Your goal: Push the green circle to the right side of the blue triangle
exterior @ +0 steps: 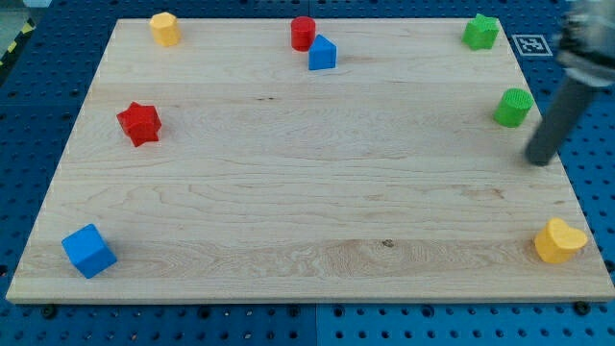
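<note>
The green circle (514, 107) stands near the board's right edge, in the upper half. The blue triangle (322, 53) sits near the top middle, touching or nearly touching a red cylinder (303, 33) at its upper left. My tip (538, 160) is at the end of the dark rod, which comes down from the view's upper right. The tip is just below and to the right of the green circle, a short gap apart from it, and far right of the blue triangle.
A green star (480, 32) lies at the top right corner. A yellow heart (559, 240) lies at the bottom right, a blue cube (88, 251) at the bottom left, a red star (140, 123) at the left, a yellow block (164, 29) at the top left.
</note>
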`<state>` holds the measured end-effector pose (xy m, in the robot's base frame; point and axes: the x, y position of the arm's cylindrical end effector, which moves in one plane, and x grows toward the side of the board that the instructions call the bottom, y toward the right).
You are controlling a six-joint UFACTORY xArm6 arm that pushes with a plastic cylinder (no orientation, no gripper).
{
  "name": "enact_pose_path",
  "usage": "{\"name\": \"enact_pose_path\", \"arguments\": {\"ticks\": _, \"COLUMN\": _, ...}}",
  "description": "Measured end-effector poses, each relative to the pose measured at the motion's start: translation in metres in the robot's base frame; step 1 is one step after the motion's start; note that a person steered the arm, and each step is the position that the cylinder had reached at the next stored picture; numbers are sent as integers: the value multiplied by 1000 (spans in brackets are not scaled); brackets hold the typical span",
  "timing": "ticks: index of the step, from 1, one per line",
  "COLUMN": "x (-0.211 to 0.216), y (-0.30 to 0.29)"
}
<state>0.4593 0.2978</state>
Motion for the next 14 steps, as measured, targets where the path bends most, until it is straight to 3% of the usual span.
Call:
{"name": "enact_pose_path", "arguments": {"ticks": 6, "x": -67, "y": -12}}
{"name": "enact_pose_path", "arguments": {"ticks": 11, "x": -90, "y": -117}}
{"name": "enact_pose_path", "arguments": {"ticks": 14, "x": -136, "y": -187}}
